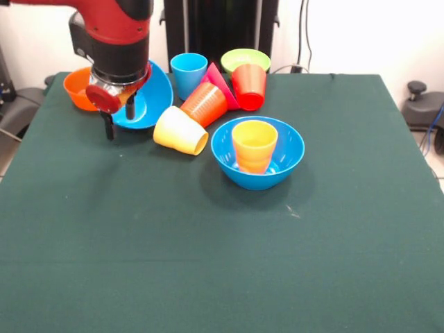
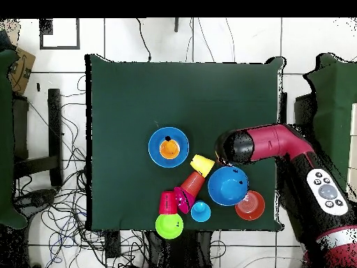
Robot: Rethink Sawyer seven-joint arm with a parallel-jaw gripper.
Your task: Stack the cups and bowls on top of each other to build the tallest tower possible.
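My gripper (image 1: 119, 119) is at the back left, its fingers above the table just in front of a tilted bright blue bowl (image 1: 154, 97), wide open. The second blue bowl (image 1: 284, 163) stands mid-table with a yellow-orange cup (image 1: 254, 144) upright inside it. A pale yellow cup (image 1: 180, 130) and an orange cup (image 1: 205, 104) lie on their sides. Behind them are a light blue cup (image 1: 189, 73), a tilted pink-red bowl (image 1: 220, 84), a red cup (image 1: 248, 87) and a lime-green bowl (image 1: 245, 58). An orange bowl (image 1: 78, 90) sits far left. In the overhead view the arm (image 2: 268, 143) hides the gripper.
The green table (image 1: 222, 263) reaches to the picture's front edge. The robot's black pedestal (image 1: 220, 28) stands behind the cups. In the overhead view, cables lie on the floor (image 2: 56, 223) around the table, and the tilted blue bowl (image 2: 228, 185) sits near the orange bowl (image 2: 249, 205).
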